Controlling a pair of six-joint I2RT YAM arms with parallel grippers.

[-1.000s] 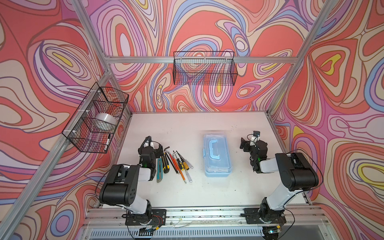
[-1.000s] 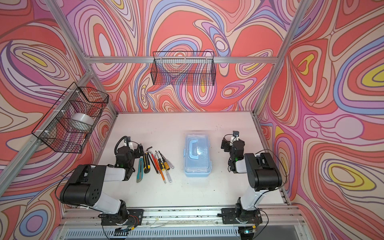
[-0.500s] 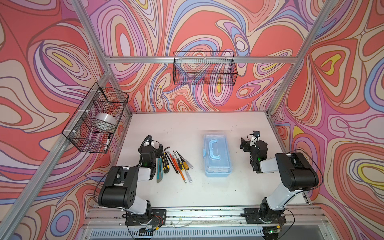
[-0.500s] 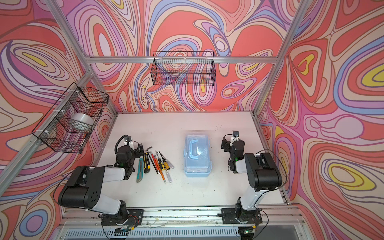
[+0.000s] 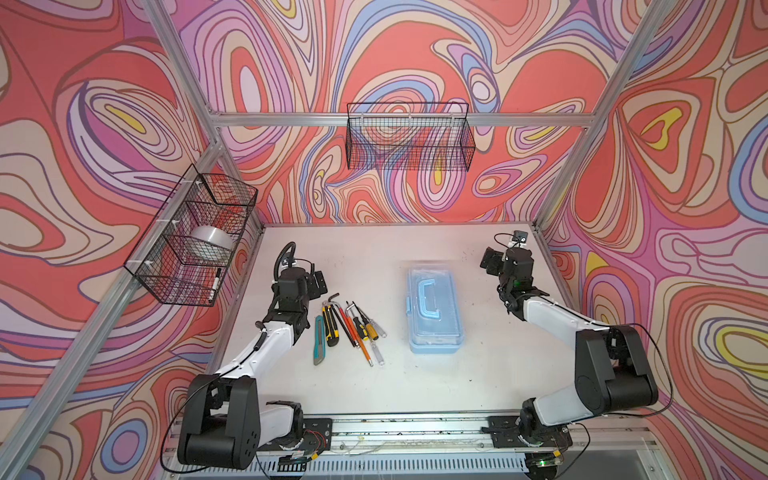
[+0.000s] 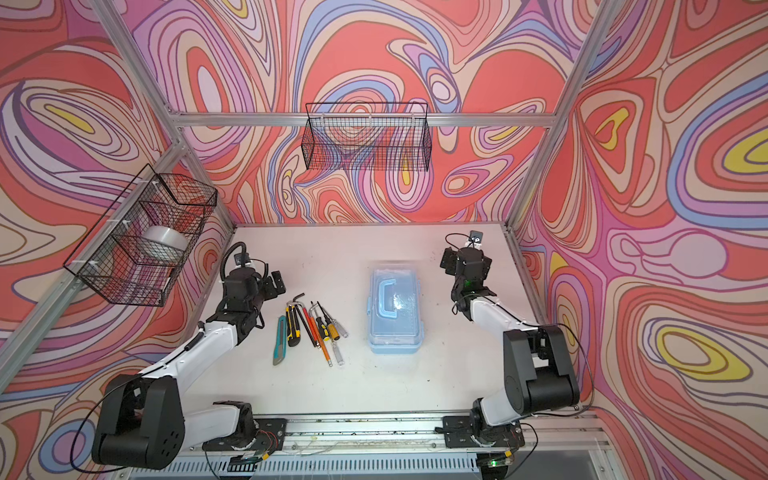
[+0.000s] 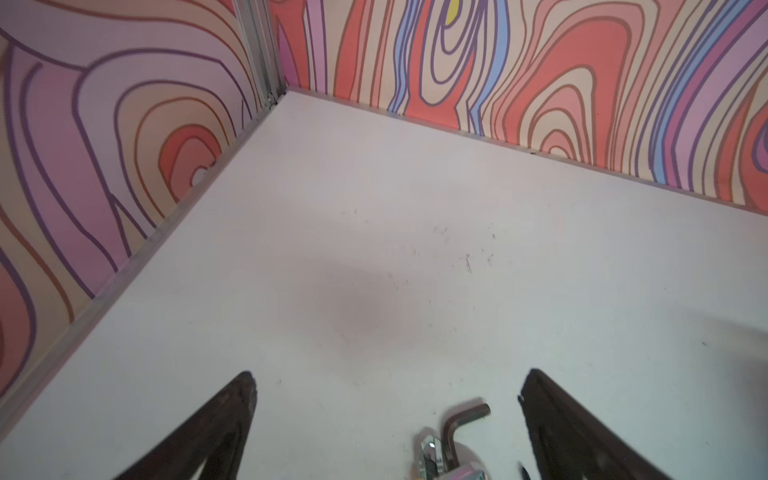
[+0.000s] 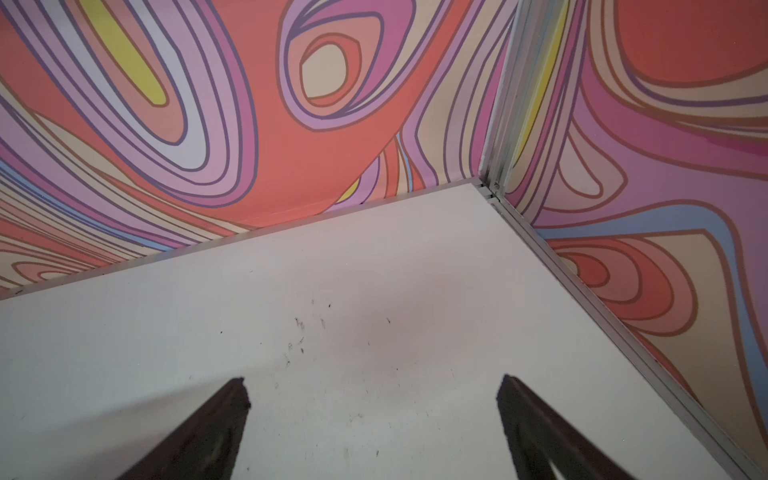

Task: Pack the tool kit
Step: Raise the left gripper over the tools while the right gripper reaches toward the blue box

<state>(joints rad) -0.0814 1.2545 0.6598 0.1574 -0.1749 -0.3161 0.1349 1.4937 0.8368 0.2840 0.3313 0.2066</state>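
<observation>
One light-blue tool box [image 5: 434,309] is set on the bench [image 5: 374,249] a little toward the right edge, its long sides running from the front edge to the back edge. Its clear lid is shut and the blue handle [image 5: 428,296] is folded flat on top, so nothing can be judged packed yet; the lid has to be opened first.

Between the box and the left edge, apart from the box, the tools are laid in a tight row: a teal knife [image 5: 319,341], a yellow-and-black knife [image 5: 329,326], several screwdrivers [image 5: 362,332] and hex keys [image 5: 332,297] at the row's back end. They are probably lined up so that each can be taken singly, though some touch or overlap, which could make a clean pick awkward.

The left gripper [image 5: 319,282] is held just beside the row's back end, spread wide and empty; in the left wrist view a bent hex key [image 7: 461,419] is seen between its fingers [image 7: 232,415]. The right gripper [image 5: 490,264] is held near the back right corner, well apart from the box, equally wide and empty.

Black wire baskets [image 5: 409,141] are hung on the walls, clear of the work.
</observation>
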